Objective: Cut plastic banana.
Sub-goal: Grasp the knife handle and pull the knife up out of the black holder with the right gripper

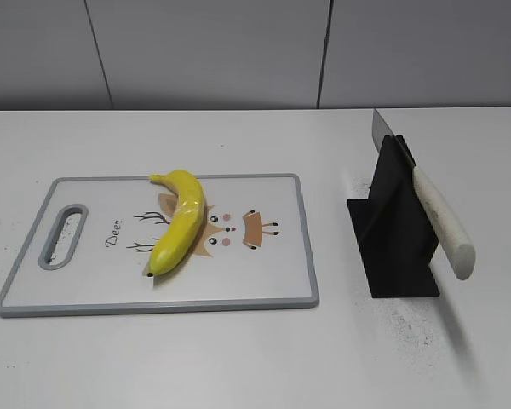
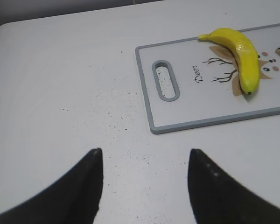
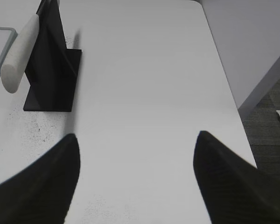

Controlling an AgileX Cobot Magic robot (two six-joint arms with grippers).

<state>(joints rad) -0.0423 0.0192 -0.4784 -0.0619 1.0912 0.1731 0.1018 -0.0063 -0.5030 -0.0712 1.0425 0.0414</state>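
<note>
The plastic banana (image 1: 180,220) lies whole on a white cutting board (image 1: 94,285) with a grey rim and a deer print, near the board's middle. It also shows in the left wrist view (image 2: 241,53) on the board (image 2: 186,109). A knife with a white handle (image 1: 443,223) rests slanted in a black stand (image 1: 392,230), right of the board; the right wrist view shows the handle (image 3: 19,51) and stand (image 3: 49,70). My left gripper (image 2: 144,156) is open and empty over bare table, left of the board. My right gripper (image 3: 137,140) is open and empty, right of the stand. Neither gripper shows in the exterior view.
The white table (image 1: 255,358) has dark specks near the stand and left of the board. Its right edge (image 3: 224,79) drops to a grey floor. A grey wall stands behind the table.
</note>
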